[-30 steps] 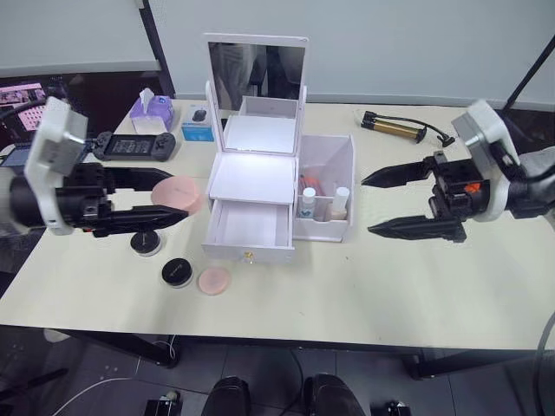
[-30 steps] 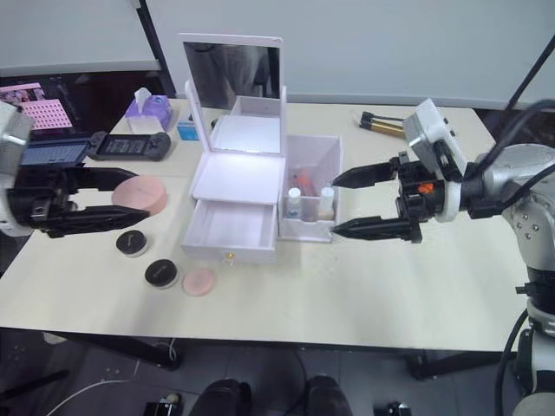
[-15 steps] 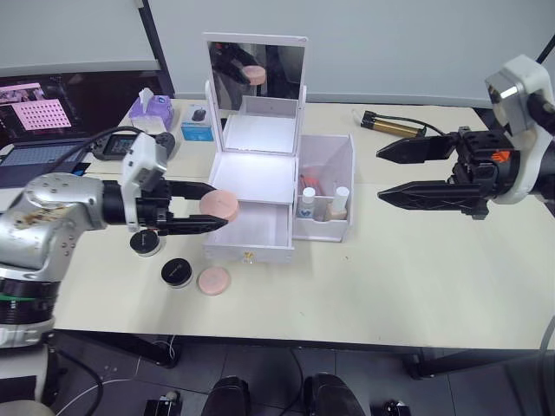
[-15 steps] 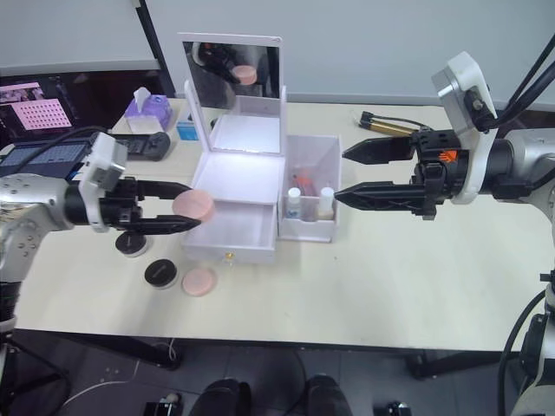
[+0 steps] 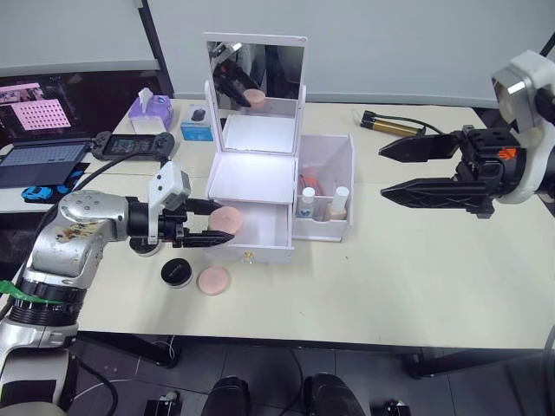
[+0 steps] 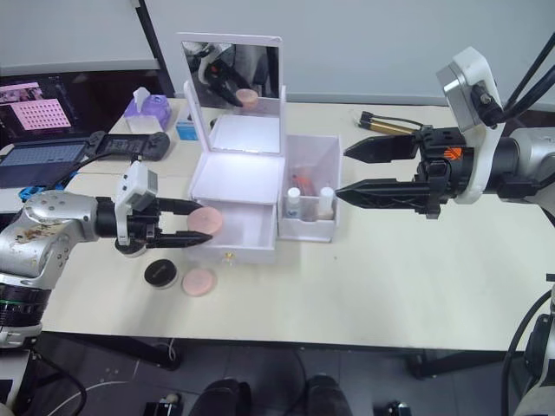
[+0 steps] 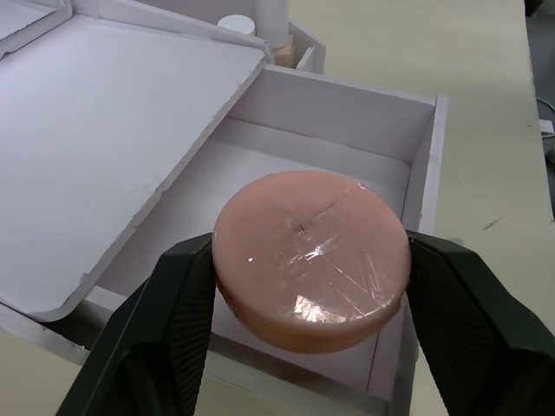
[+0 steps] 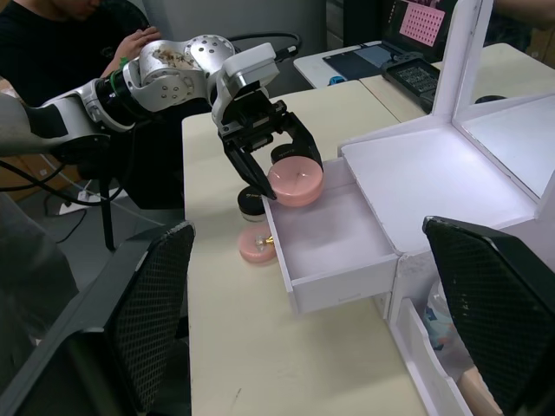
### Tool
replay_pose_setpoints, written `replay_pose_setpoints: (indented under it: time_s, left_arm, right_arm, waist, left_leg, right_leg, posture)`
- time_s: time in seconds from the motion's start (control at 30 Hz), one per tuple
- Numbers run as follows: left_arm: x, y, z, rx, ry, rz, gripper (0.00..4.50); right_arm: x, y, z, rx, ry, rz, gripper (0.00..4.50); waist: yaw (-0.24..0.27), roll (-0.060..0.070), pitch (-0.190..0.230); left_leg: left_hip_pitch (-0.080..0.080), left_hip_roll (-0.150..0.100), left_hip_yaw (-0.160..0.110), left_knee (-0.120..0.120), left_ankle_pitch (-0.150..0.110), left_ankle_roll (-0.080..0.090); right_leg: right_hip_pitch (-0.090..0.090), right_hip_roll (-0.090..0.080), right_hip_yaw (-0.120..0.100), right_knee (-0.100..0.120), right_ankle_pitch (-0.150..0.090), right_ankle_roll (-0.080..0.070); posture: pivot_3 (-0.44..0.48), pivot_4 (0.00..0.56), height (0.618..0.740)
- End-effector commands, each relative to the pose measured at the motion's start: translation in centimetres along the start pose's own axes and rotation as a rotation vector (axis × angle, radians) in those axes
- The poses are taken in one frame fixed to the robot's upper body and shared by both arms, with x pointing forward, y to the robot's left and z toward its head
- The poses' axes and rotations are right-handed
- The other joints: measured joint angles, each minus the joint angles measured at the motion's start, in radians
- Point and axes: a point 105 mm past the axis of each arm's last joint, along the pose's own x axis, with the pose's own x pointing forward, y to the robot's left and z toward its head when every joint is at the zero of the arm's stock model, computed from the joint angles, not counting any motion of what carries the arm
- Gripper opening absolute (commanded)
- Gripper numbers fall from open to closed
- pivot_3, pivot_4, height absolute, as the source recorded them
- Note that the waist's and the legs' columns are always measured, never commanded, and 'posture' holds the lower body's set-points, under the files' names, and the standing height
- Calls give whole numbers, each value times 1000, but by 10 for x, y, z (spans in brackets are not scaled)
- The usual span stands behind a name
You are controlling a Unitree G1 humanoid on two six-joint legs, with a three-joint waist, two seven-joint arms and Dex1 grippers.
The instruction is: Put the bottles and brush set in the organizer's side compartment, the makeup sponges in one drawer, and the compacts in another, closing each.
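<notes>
The white organizer (image 5: 253,178) with a mirror stands mid-table, its lower drawer (image 5: 251,227) pulled open and bare inside. My left gripper (image 5: 221,223) is shut on a round pink makeup sponge (image 7: 310,256), held over the drawer's left edge. A second pink sponge (image 5: 213,280) lies on the table in front, beside two black compacts (image 5: 177,271) (image 5: 146,243). Two bottles (image 5: 308,201) (image 5: 339,201) stand in the side compartment (image 5: 334,160). I cannot make out the brush set. My right gripper (image 5: 381,172) hovers open to the right of the organizer.
Along the table's far left sit a purple tissue pack (image 5: 152,111), a small blue box (image 5: 199,121), a game controller (image 5: 130,145) and a laptop (image 5: 35,165). A gold pump (image 5: 395,126) lies at the back right. A person (image 8: 52,43) sits beyond the table's left end.
My left gripper has carried the pink sponge from the table's left side to the open drawer and dropped lower. The right gripper rose and pulled back right, then held still.
</notes>
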Motion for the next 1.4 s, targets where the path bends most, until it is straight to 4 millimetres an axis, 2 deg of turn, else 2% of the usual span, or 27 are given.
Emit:
replay_pose_setpoints:
  time_s: [0.03, 0.3, 0.47, 0.5, 0.6, 0.87, 1.03, 1.23, 1.3, 1.4]
  left_arm:
    - [0, 3, 8, 36, -25, 29, 2940]
    - [5, 5, -1, 27, 1, 36, 2940]
    - [5, 8, 2, 23, 0, 36, 2940]
    - [5, 9, 2, 23, 0, 35, 3665]
    - [5, 8, 9, 14, -22, 19, 4485]
    - [-9, 9, 28, 15, -82, 5, 4485]
    - [-37, 17, 34, -36, -101, 81, 4485]
    - [-88, 28, 16, -86, -42, 271, 4485]
    - [-108, 23, 2, -133, -22, 339, 4485]
    - [-122, 12, -13, -181, -17, 389, 4485]
  right_arm:
    - [-5, 5, 14, -56, -19, -12, 4500]
    - [-3, 6, 17, -56, -33, -5, 4500]
    - [-2, 6, 18, -53, -33, -8, 4500]
    - [-2, 6, 18, -52, -33, -7, 4500]
    - [-2, 6, 18, -52, -33, -10, 4500]
    - [-4, 4, 14, -78, -17, -15, 4500]
    - [-8, -3, 1, -94, 7, -30, 4500]
    - [-15, -20, -20, -100, 65, -87, 4500]
    - [-14, -25, -22, -104, 80, -84, 4500]
    - [-11, -26, -19, -110, 75, -46, 4500]
  waist:
    - [0, 0, 0]
    - [0, 0, 0]
    - [0, 0, 0]
    - [0, 0, 0]
    - [0, 0, 0]
    - [-1, 0, 0]
    - [-5, 0, 0]
    - [-13, 1, 0]
    - [-17, 1, 0]
    - [-15, 1, 0]
  left_leg:
    - [0, 0, 0, 0, 0, 0]
    - [0, 0, 0, 0, 0, 0]
    - [0, 0, 0, 0, 0, 0]
    - [0, 0, 0, 0, 0, 0]
    - [0, 0, 0, 0, 0, 0]
    - [0, 0, -1, 0, 0, 0]
    - [0, 0, -1, 0, 0, 0]
    - [1, 0, -1, -1, 0, 0]
    - [1, 1, 0, -1, 0, 0]
    - [1, 2, 0, -1, 0, 0]
  right_leg:
    - [0, 0, 0, 0, 0, 0]
    - [0, 0, 0, 0, 0, 0]
    - [0, 0, 0, 0, 0, 0]
    - [0, 0, 0, 0, 0, 0]
    - [0, 0, 0, 0, 0, 0]
    - [0, 0, 0, 0, 0, 0]
    - [0, 0, 0, 0, 0, 0]
    - [0, 0, 0, 1, 0, 0]
    - [-1, 0, 0, 1, 0, 0]
    - [-1, 0, 0, 1, 0, 0]
  posture:
    - [0, 150, 725]
    - [0, 150, 725]
    - [0, 150, 725]
    - [0, 150, 725]
    - [0, 150, 725]
    - [0, 150, 725]
    - [0, 150, 725]
    - [0, 150, 725]
    - [0, 150, 725]
    - [0, 150, 725]
